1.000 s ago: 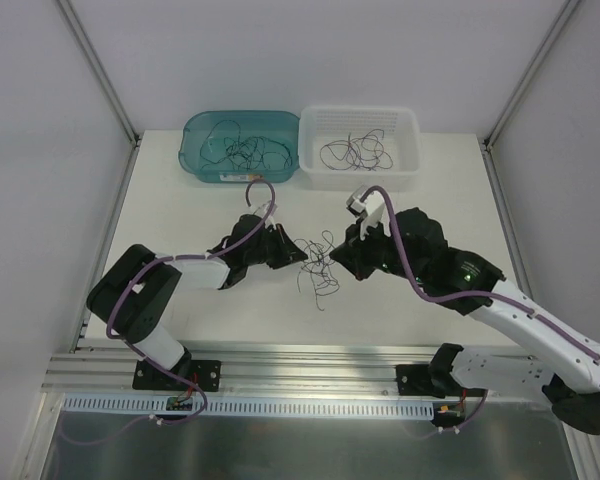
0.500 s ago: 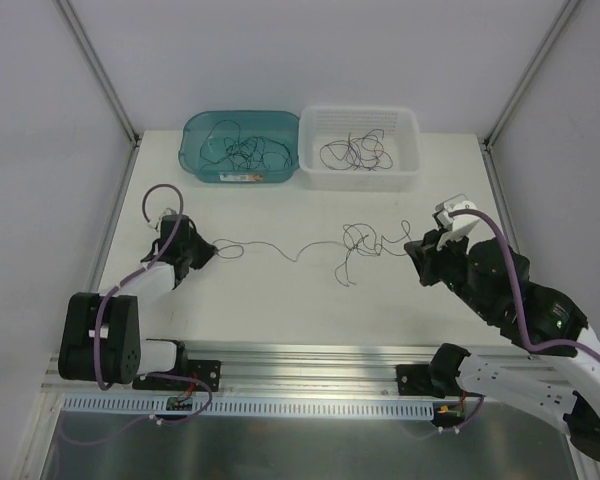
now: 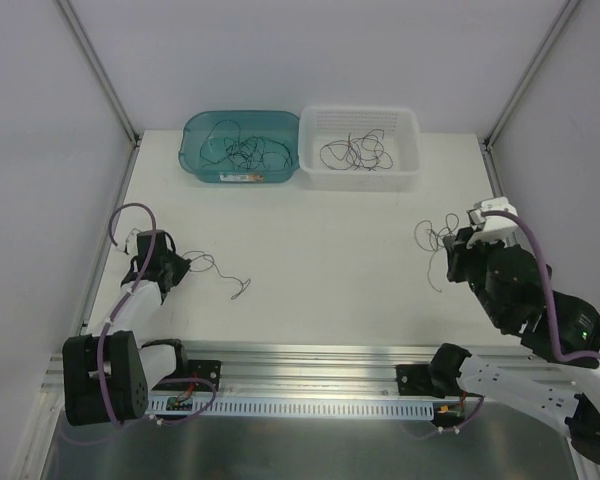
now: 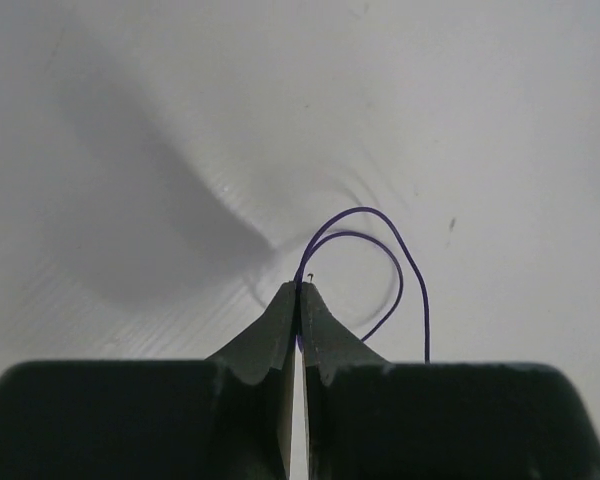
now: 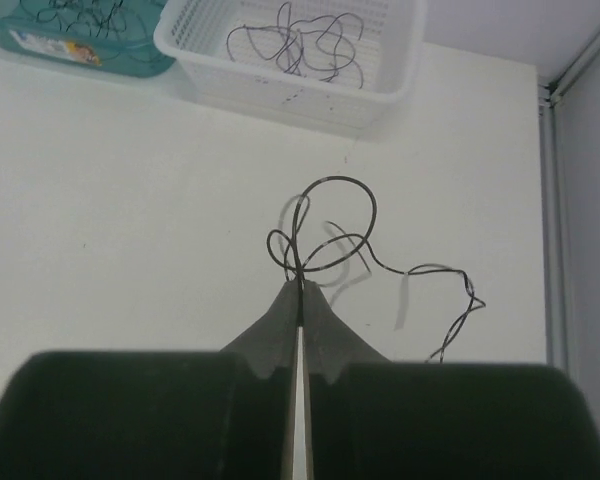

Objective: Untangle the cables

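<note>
White table, left tool clamped on 1 purple cable, right tool clamped on looped cables, pinched ends hidden

2 bins — 2 loose cbls

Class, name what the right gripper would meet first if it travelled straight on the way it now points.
Probably the white basket, ahead of the right gripper; depth is unclear.
</note>
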### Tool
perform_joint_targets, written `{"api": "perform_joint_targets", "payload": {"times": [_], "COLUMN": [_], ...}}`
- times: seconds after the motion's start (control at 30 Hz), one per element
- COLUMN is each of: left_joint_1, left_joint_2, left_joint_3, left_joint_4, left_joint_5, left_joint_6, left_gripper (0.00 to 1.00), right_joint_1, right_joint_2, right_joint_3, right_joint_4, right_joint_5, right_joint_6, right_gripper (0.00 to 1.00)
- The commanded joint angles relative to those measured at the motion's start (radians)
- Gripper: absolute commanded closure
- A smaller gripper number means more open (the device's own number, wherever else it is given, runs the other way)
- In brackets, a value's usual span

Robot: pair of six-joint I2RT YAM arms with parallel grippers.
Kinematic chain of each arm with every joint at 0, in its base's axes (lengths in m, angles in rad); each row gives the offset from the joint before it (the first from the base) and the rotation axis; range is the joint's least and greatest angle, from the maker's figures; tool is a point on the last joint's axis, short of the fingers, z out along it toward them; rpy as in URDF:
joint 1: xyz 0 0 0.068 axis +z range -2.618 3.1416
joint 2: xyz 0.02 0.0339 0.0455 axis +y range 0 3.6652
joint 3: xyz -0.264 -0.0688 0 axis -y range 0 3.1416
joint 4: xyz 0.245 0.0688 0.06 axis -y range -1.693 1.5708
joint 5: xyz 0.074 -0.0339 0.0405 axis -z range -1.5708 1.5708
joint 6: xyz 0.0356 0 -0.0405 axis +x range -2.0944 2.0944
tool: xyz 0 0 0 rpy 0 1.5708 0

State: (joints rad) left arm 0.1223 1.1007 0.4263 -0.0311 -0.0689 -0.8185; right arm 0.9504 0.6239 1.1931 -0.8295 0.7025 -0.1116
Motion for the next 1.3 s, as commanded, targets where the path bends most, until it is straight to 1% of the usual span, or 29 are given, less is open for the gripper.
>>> {"api": "perform_joint_targets", "payload": {"times": [0.0,0.07,0.13,0.17,0.2,0.27,0.33,0.37,0.4,0.43,0.5,0.53,0.6,0.63,0.67,0.7,0.73,0.77,0.87,0.9,0.93,0.97,1.03,1.07,1.27], "left_joint_1": [0.013,0.011,0.004,-0.019,-0.035,-0.088,-0.119,-0.157,-0.205,-0.222,-0.254,-0.263,-0.271,-0.279,-0.282,-0.289,-0.305,-0.318,-0.384,-0.404,-0.429,-0.472,-0.516,-0.559,-0.702], "left_joint_2": [-0.051,-0.056,-0.068,-0.085,-0.097,-0.134,-0.166,-0.198,-0.214,-0.226,-0.271,-0.289,-0.346,-0.361,-0.392,-0.404,-0.412,-0.423,-0.424,-0.423,-0.418,-0.403,-0.38,-0.348,-0.216], "left_joint_3": [-0.029,-0.011,0.0,0.002,0.005,0.012,0.02,0.022,0.028,0.032,0.037,0.04,0.048,0.061,0.072,0.097,0.113,0.132,0.213,0.25,0.268,0.287,0.336,0.351,0.419], "left_joint_4": [-0.026,-0.026,-0.027,-0.027,-0.027,-0.041,-0.076,-0.093,-0.108,-0.124,-0.151,-0.158,-0.17,-0.17,-0.17,-0.17,-0.168,-0.17,-0.168,-0.168,-0.167,-0.164,-0.156,-0.152,-0.086], "left_joint_5": [-0.006,0.067,0.136,0.185,0.204,0.266,0.287,0.291,0.308,0.319,0.381,0.403,0.449,0.507,0.535,0.556,0.604,0.621,0.641,0.635,0.627,0.614,0.6,0.584,0.492], "left_joint_6": [-0.001,0.03,0.039,0.053,0.061,0.074,0.079,0.093,0.104,0.113,0.14,0.153,0.185,0.211,0.22,0.229,0.257,0.268,0.309,0.321,0.335,0.366,0.396,0.403,0.447], "left_gripper": [1.0,1.0,0.96,0.94,0.9,0.85,0.77,0.73,0.67,0.58,0.46,0.31,0.2,0.16,0.1,0.07,0.06,0.04,0.02,0.01,0.01,0.01,0.01,0.01,0.01], "right_joint_1": [-0.004,-0.004,-0.005,-0.004,-0.004,-0.004,-0.01,-0.013,-0.019,-0.03,-0.044,-0.056,-0.068,-0.079,-0.084,-0.088,-0.093,-0.094,-0.098,-0.098,-0.098,-0.098,-0.099,-0.098,-0.096], "right_joint_2": [-0.055,-0.055,-0.036,-0.012,0.002,0.037,0.088,0.103,0.138,0.155,0.201,0.214,0.24,0.264,0.275,0.284,0.307,0.318,0.359,0.367,0.375,0.384,0.41,0.418,0.436], "right_joint_3": [0.065,0.06,0.05,0.034,0.025,0.005,-0.001,-0.004,-0.004,-0.001,0.003,0.003,0.002,0.0,-0.003,-0.006,-0.009,-0.01,-0.012,-0.013,-0.013,-0.013,-0.012,-0.009,-0.024], "right_joint_4": [-0.03,-0.016,-0.002,0.022,0.036,0.079,0.11,0.137,0.15,0.162,0.194,0.207,0.237,0.243,0.263,0.273,0.282,0.296,0.328,0.339,0.348,0.365,0.377,0.388,0.455], "right_joint_5": [0.124,0.074,0.029,0.017,0.003,-0.041,-0.084,-0.099,-0.116,-0.17,-0.234,-0.303,-0.374,-0.449,-0.48,-0.506,-0.556,-0.581,-0.669,-0.695,-0.759,-0.777,-0.828,-0.842,-0.92], "right_joint_6": [0.003,0.006,0.013,0.015,0.016,0.016,0.016,0.012,0.009,0.004,-0.006,-0.017,-0.025,-0.034,-0.039,-0.039,-0.039,-0.039,-0.033,-0.033,-0.033,-0.031,-0.025,-0.022,0.012], "right_gripper": [0.99,0.99,0.99,0.99,0.99,0.99,0.99,0.99,0.99,0.99,0.99,0.99,0.99,0.99,0.99,0.99,0.99,0.99,0.99,0.99,0.99,0.99,0.99,0.99,0.99]}}
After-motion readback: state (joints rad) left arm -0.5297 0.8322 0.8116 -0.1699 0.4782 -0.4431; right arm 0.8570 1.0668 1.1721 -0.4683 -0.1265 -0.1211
